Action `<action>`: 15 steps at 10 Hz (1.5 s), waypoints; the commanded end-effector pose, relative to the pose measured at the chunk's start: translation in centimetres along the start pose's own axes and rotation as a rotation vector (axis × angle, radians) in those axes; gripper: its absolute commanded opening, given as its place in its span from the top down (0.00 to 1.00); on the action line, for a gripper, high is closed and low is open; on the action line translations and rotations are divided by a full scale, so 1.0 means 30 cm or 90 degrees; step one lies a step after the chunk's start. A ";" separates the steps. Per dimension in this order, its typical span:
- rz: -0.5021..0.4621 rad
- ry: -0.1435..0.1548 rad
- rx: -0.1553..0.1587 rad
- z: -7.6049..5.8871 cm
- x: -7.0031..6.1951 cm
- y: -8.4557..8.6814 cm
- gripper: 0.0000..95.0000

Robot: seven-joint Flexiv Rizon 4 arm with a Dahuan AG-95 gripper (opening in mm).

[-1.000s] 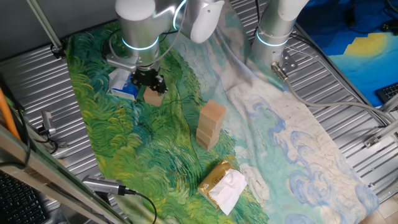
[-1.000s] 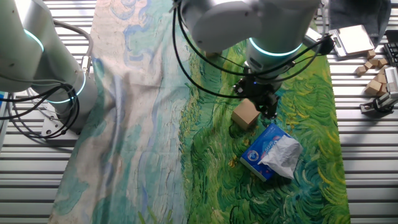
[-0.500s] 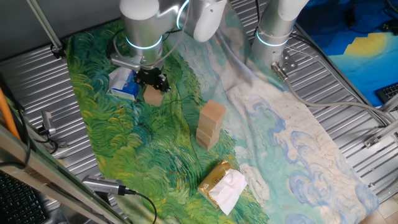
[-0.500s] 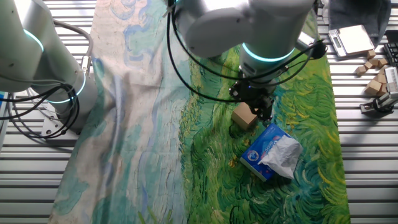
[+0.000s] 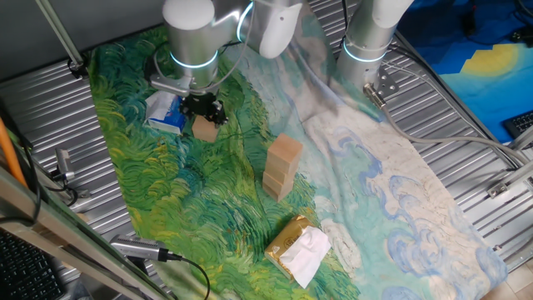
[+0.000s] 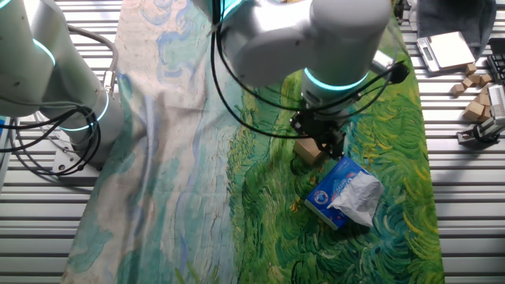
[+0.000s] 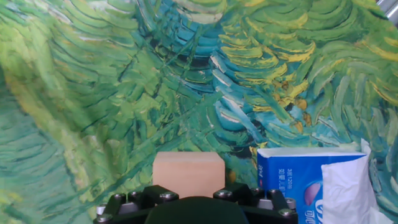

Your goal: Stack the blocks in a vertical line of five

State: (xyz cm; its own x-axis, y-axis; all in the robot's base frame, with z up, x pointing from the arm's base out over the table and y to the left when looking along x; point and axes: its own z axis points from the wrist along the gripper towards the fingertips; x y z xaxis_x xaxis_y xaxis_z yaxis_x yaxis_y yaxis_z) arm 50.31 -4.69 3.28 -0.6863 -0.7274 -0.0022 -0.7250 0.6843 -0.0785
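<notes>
1. Gripper (image 5: 204,109) has dropped closer over the lone block (image 5: 206,129) beside the blue packet (image 6: 344,192); jaw width I cannot tell.
2. Stack (image 5: 281,167) waits mid-cloth, so a grasp looks imminent.

Matt wooden block (image 7: 188,175) on painted cloth (image 7: 124,93).

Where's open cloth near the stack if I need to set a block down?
Bare cloth lies left of the stack, between it and the single block at the end effector, and on the pale cloth to its right. It is clear of the blue packet.
</notes>
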 end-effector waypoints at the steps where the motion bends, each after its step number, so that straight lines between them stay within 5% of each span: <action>1: 0.021 0.000 -0.002 0.001 -0.001 0.000 0.60; 2: 0.036 0.001 -0.003 0.003 -0.003 0.001 1.00; 10: 0.020 0.021 -0.009 0.002 -0.004 0.003 1.00; 11: 0.033 0.008 -0.021 -0.007 -0.005 0.005 1.00; 12: 0.038 0.005 -0.042 -0.042 -0.018 0.014 1.00; 15: 0.036 0.013 -0.051 -0.146 -0.101 0.086 1.00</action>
State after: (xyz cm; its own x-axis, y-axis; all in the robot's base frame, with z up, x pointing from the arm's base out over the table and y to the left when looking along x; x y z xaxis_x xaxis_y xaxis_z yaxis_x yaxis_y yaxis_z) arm 50.14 -0.22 7.95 -0.7254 -0.6881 0.0178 -0.6881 0.7256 0.0062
